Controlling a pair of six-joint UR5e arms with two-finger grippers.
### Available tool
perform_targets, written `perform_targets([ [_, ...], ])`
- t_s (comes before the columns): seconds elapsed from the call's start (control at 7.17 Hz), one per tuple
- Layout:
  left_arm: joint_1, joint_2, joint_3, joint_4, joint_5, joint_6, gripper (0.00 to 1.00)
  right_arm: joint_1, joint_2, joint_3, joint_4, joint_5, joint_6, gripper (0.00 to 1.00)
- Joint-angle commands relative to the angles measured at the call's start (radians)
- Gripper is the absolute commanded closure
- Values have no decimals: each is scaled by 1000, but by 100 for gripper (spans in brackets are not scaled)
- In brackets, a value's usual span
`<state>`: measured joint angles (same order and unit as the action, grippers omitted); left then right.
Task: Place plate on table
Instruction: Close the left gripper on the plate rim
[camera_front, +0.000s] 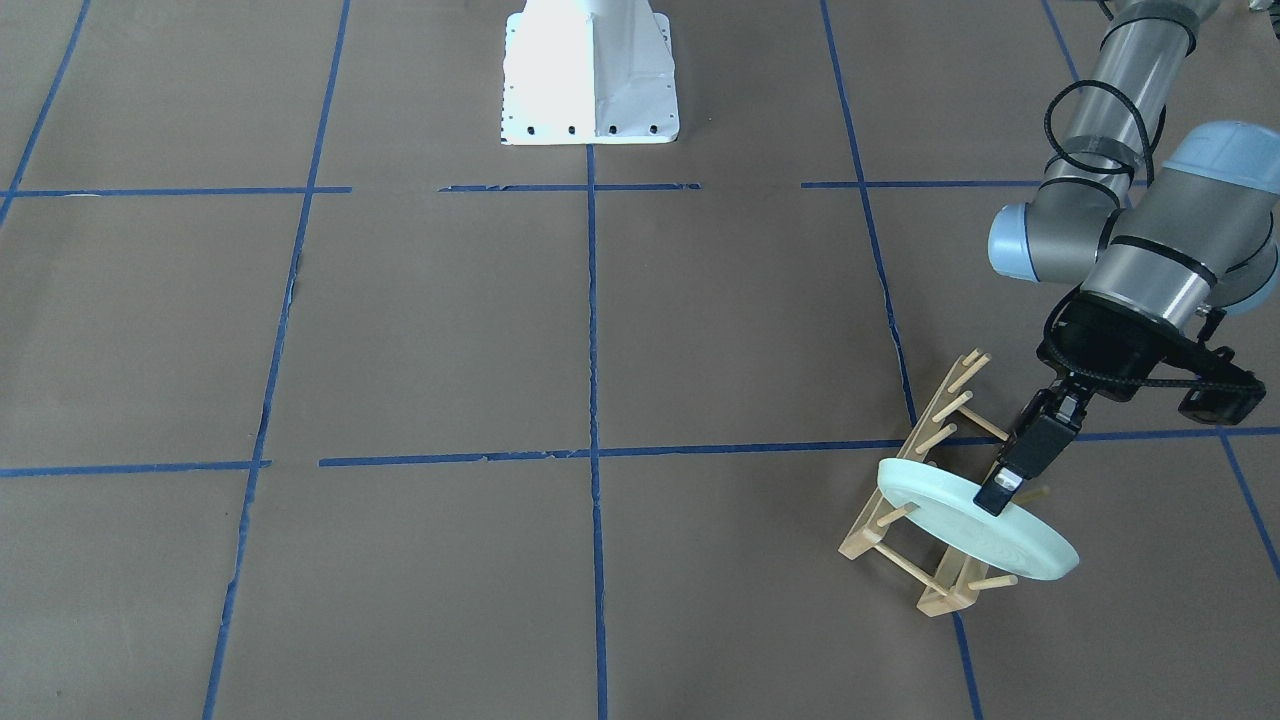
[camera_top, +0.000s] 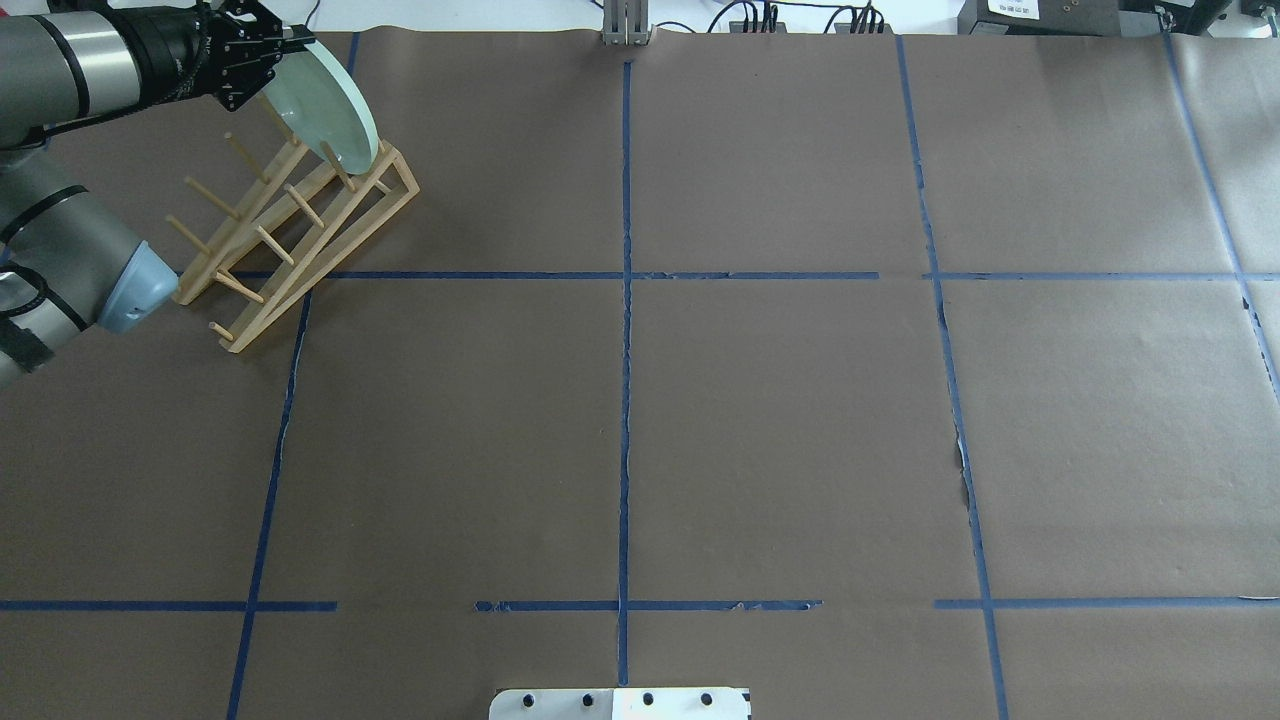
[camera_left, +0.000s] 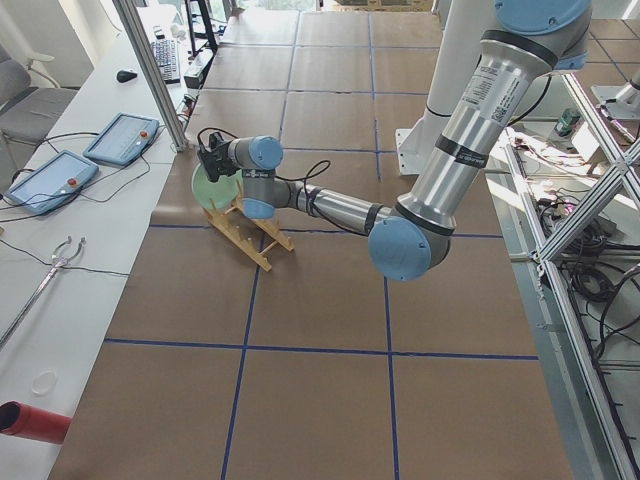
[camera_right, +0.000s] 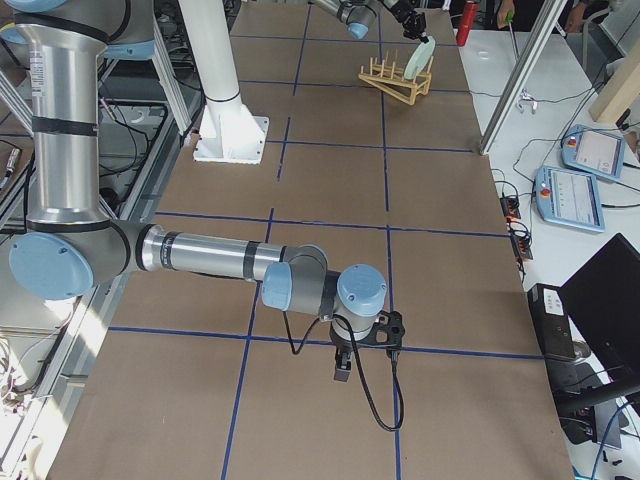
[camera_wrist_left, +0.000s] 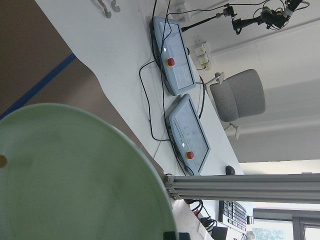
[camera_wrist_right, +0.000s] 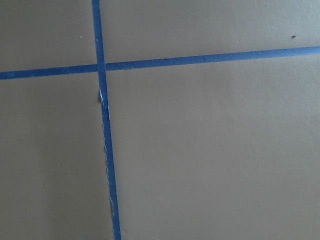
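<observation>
The pale mint-green plate (camera_front: 985, 535) stands tilted among the pegs at one end of the wooden dish rack (camera_front: 862, 545), near the table's far left corner in the overhead view (camera_top: 330, 100). My left gripper (camera_front: 997, 495) is shut on the plate's upper rim, one finger on each face. The plate fills the lower left of the left wrist view (camera_wrist_left: 75, 175). It still rests on the rack (camera_top: 300, 230). My right gripper (camera_right: 342, 372) shows only in the exterior right view, low over the brown paper table (camera_top: 780, 420); I cannot tell its state.
The white robot base (camera_front: 590, 75) stands at the table's robot-side edge. A white bench with two teach pendants (camera_left: 120, 138) and an aluminium post (camera_left: 150, 70) runs along the table's edge just beyond the rack.
</observation>
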<state>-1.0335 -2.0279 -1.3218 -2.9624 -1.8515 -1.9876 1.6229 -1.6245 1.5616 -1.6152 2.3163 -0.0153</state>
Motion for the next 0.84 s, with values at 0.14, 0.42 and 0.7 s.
perform_targets([
  [0.14,-5,37,1,-123,-5,-5,100,0,0,0,0,0,0,0],
  [0.42,-7,60,1,-219,-2,-55,100,0,0,0,0,0,0,0],
  [0.7,-10,63,1,-271,6,-132,100,0,0,0,0,0,0,0],
])
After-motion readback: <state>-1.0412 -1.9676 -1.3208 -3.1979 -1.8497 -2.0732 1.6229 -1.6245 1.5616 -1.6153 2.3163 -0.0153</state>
